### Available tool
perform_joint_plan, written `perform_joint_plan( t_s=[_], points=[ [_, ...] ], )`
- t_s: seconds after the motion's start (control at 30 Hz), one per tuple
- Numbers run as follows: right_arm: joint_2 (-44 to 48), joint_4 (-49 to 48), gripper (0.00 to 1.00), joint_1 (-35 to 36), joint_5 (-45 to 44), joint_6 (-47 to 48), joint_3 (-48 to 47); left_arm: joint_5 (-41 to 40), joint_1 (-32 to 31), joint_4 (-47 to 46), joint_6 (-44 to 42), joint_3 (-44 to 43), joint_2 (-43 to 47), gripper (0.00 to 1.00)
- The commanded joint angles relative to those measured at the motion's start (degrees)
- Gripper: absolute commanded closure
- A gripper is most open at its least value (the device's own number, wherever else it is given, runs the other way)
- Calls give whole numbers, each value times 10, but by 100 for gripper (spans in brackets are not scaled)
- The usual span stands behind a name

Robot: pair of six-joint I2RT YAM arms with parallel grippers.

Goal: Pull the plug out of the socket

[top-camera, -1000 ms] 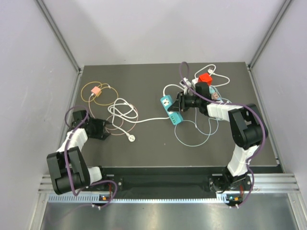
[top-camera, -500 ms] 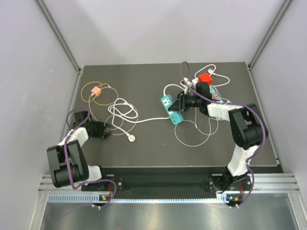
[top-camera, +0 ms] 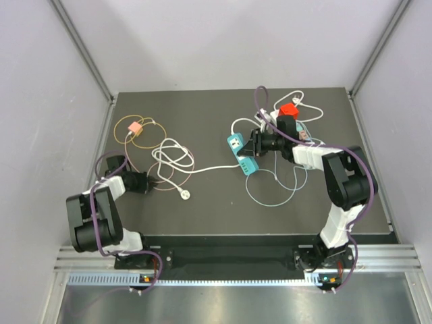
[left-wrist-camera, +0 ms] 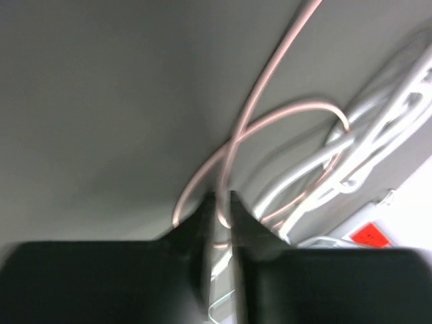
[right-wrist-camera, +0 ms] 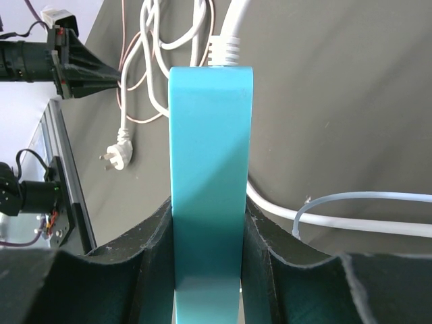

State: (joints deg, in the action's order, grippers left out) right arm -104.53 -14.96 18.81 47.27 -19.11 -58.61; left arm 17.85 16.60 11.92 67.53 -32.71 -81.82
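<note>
My right gripper is shut on the sides of a short teal power strip, right of the mat's centre. The strip's white cord runs left into a coil. A white plug lies loose on the mat below that coil. The strip is the socket. Behind my right arm show a red part and a pastel bit. My left gripper sits low at the left, its jaws nearly together with a narrow gap. A thin pink cable shows through the gap.
The pink cable runs from a small pink block at the back left. A white cord coil lies mid-left. A pale blue cable loop lies in front of the teal strip. White cords tangle at the back right. Grey walls enclose the mat.
My left gripper's jaws have narrowed a lot and the left arm has lowered towards the mat. The right arm and the teal strip have not moved.
</note>
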Motion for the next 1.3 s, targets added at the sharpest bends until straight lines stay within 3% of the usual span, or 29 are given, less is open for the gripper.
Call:
perform_joint_plan(
  t_s=[0.0, 0.13, 0.3, 0.43, 0.5, 0.57, 0.63, 0.83, 1.0, 1.13, 1.27],
  points=[
    [29, -37, 100, -10, 19, -1, -24, -44, -1, -7, -14, -4, -27, 88],
    [32, -38, 100, -12, 20, -4, -23, -30, -2, -11, -35, -12, -21, 100],
    [37, -43, 100, -17, 22, -7, -20, 21, -1, -12, -105, -24, 69, 100],
    [37, -50, 100, -21, 23, -15, -19, -77, -1, 105, -150, -62, 240, 100],
    [38, -53, 100, -21, 23, -18, -17, -176, 0, 191, -171, -104, 284, 100],
    [37, -57, 100, -21, 24, -21, -16, -274, -1, 221, -184, -139, 336, 100],
    [35, -59, 100, -21, 24, -23, -16, -303, -1, 241, -195, -164, 365, 100],
    [36, -59, 100, -21, 22, -22, -13, -237, -1, 246, -216, -305, 328, 100],
    [35, -59, 100, -22, 22, -23, -13, -186, -1, 236, -207, -481, 263, 100],
    [32, -59, 100, -21, 23, -23, -14, -190, 0, 231, -179, -633, 204, 100],
    [31, -60, 100, -20, 24, -25, -14, -212, -2, 167, -134, -677, 168, 100]
  ],
)
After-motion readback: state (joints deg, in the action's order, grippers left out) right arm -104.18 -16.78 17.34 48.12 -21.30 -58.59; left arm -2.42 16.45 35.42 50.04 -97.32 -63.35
